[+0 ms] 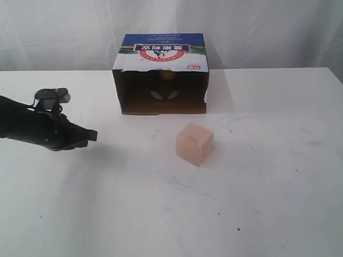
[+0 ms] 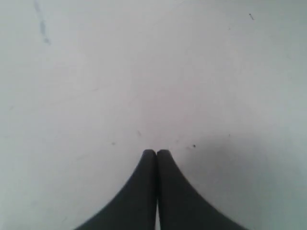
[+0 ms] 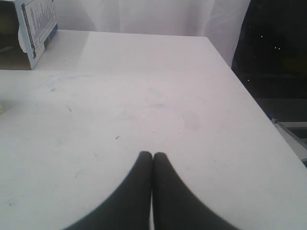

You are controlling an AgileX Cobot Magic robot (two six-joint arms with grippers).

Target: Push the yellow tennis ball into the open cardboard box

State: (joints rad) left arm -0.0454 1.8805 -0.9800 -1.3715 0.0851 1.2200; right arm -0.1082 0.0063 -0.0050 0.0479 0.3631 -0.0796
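Observation:
The open cardboard box stands at the back middle of the table, its dark opening facing the front and its blue-and-white printed panel on top. A small dull-yellow round shape, the yellow tennis ball, shows dimly deep inside that opening. My left gripper hovers over the table's left side, well left of the box, shut with nothing in it. My right gripper is shut and empty over bare table; the exterior view does not show it. The box's corner appears in the right wrist view.
A pale wooden cube sits in front of the box, slightly to the right. The white table ends at a right edge with a dark drop beyond. A white curtain hangs behind.

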